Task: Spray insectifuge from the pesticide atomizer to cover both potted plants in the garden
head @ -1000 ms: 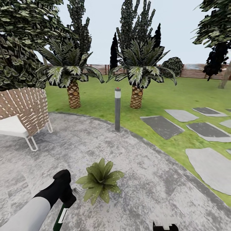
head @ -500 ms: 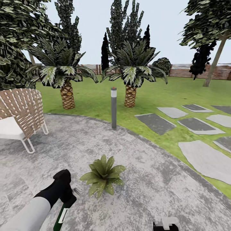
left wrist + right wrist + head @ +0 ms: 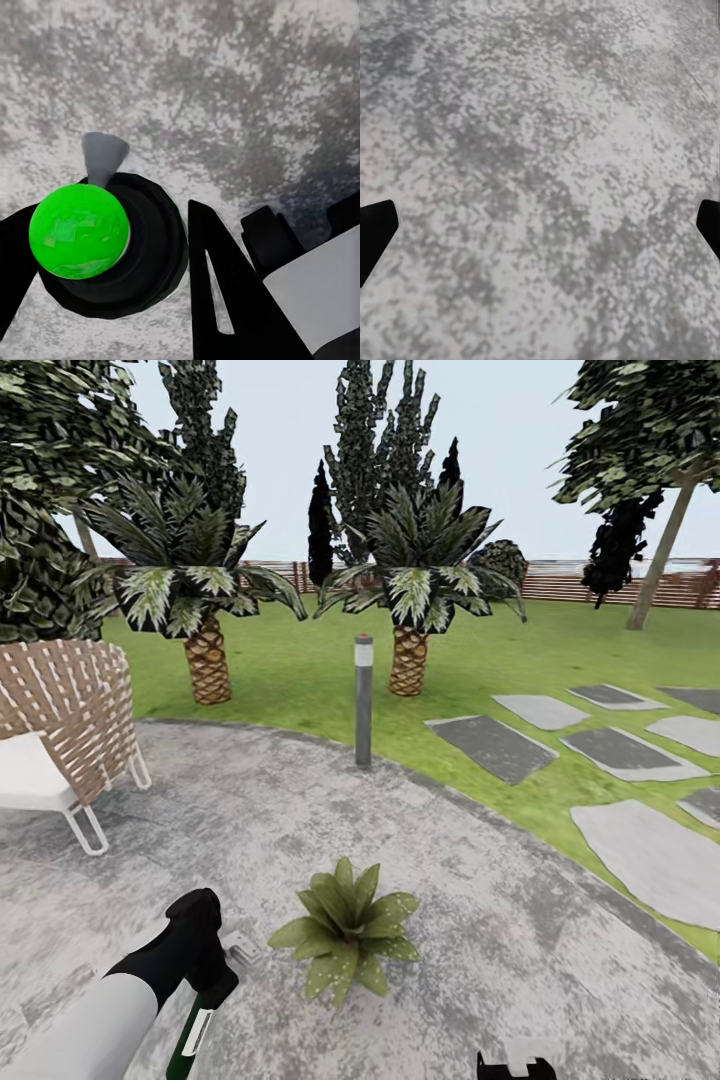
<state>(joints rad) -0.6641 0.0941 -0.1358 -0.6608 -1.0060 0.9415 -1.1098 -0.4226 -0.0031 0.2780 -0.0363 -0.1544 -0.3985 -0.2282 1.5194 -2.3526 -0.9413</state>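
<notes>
My left end effector (image 3: pixel 200 970) hangs low over the round mottled grey stone patio (image 3: pixel 480 880), clamped around the slim dark green-black spray bottle with a white label strip (image 3: pixel 190 1032). Just beside it sits a low rosette of pale-speckled green leaves (image 3: pixel 348 942). Farther off stand a grey bollard light (image 3: pixel 363 700), a woven brown chair with a white cushion (image 3: pixel 60 730) and two scaly-trunked palms (image 3: pixel 208 660) on the green lawn (image 3: pixel 300 670).

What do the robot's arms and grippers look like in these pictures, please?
The left arm is a smooth pale-grey cylinder ending in a glossy black wrist. The left gripper has flat, black, wedge-shaped fingers, one with a narrow slot. The right gripper shows two black fingertips; in the head view it is black with a white block.
</notes>
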